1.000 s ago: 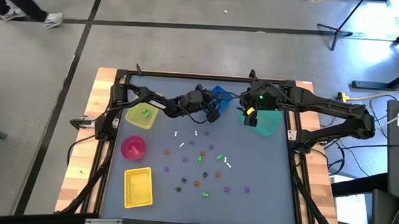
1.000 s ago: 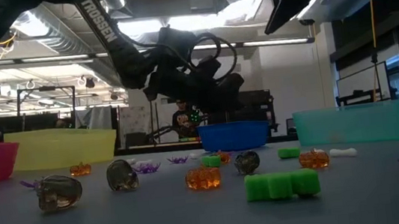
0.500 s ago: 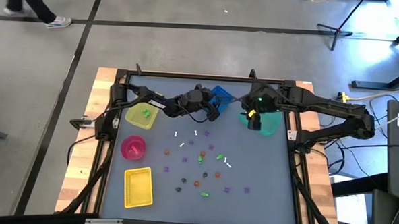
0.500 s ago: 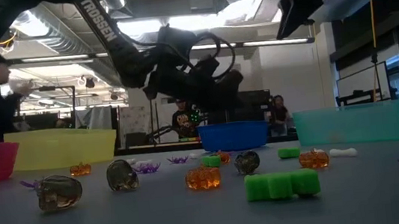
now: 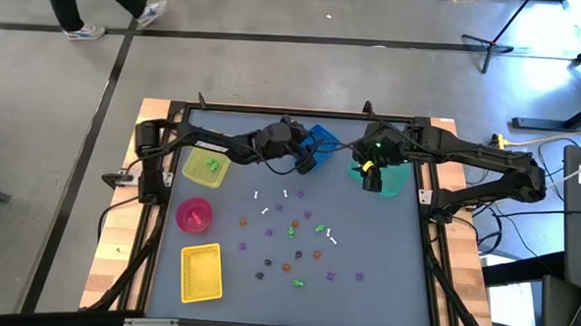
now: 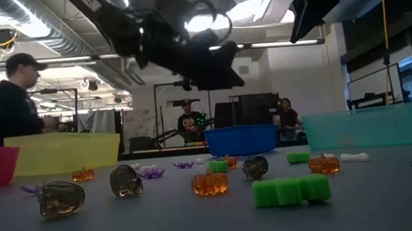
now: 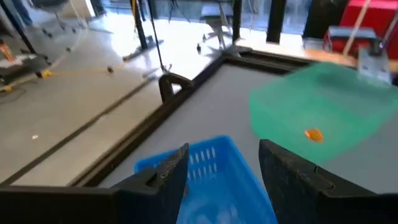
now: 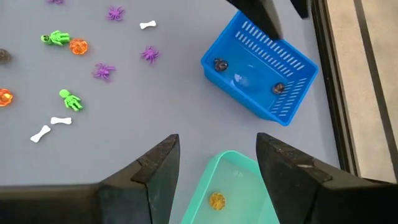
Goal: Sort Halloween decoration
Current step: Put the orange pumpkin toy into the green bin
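Note:
The Halloween decoration lies scattered over the grey table (image 5: 384, 275): green, purple, orange, dark and white trinkets (image 5: 292, 232). My left gripper (image 7: 221, 149) hangs open above the near side of the blue basket (image 5: 323, 140), nothing between its fingers. Two dark trinkets (image 8: 219, 63) lie in that basket (image 8: 261, 68). My right gripper (image 8: 217, 140) is open and empty above the teal bin (image 5: 393, 179), which holds one orange trinket (image 8: 216, 200). In the low view both grippers are high above the table, the left (image 6: 219, 63) and the right (image 6: 310, 6).
A yellow bin (image 5: 207, 167) with a green trinket stands at the far left, a pink bowl (image 5: 194, 215) and a yellow basket (image 5: 201, 273) nearer on the left. A black frame (image 5: 273, 111) edges the table. A person (image 5: 72, 1) walks beyond the far edge.
My left gripper has risen well clear of the blue basket and drawn back a little toward the table's left. My right gripper has tipped slightly while staying above the teal bin. The trinkets on the table have not moved.

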{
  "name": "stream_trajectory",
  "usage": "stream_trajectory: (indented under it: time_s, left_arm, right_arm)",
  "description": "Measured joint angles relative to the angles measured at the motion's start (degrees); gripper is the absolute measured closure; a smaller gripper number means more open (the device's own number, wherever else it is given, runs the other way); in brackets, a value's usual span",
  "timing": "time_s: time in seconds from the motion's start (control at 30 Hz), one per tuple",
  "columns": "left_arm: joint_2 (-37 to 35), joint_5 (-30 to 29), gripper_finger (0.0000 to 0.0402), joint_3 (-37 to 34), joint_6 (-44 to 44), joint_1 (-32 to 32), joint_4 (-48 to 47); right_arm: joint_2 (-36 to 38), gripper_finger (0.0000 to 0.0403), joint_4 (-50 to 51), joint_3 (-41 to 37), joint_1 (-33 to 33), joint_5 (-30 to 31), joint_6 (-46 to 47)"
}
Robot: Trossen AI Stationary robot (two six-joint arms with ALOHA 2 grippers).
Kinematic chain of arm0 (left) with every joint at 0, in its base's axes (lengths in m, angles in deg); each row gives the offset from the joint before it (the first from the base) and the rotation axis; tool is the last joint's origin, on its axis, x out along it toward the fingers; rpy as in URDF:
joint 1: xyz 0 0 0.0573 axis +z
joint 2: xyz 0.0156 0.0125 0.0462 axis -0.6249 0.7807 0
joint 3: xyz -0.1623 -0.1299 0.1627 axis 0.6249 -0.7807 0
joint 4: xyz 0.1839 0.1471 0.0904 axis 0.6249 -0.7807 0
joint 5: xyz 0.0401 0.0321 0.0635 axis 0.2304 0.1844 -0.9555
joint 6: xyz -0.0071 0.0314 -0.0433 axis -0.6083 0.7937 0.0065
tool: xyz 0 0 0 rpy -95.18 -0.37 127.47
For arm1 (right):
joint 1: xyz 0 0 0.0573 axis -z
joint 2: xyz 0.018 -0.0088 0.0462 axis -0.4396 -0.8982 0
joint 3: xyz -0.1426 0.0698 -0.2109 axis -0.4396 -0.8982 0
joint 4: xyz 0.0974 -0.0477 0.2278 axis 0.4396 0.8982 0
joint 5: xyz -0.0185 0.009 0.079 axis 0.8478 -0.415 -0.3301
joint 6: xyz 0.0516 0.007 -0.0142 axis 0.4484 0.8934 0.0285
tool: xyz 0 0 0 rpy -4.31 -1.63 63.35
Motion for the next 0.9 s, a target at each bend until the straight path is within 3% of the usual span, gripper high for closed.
stream_trajectory:
  time_s: [0.2,0.53,0.7,0.9]
  left_arm:
    - [-7.0,1.1,0.0221,0.0,0.0,-2.3,-14.0]
    - [-15.8,1.1,0.0221,0.0,-0.3,-7.3,-26.9]
    - [-22.4,1.1,0.0221,0.0,-0.9,-11.0,-35.6]
    - [-29.0,0.7,0.0221,0.0,-8.3,-16.5,-49.5]
  right_arm:
    - [0.0,0.0191,-0.1,0.0,0.0,0.0,0.0]
    - [0.0,0.0191,-3.4,-1.4,0.0,-3.5,0.2]
    - [-0.1,0.0191,-12.4,-6.3,0.0,-8.8,0.2]
    - [-1.1,0.0191,-27.5,-13.7,-0.4,-16.9,0.7]
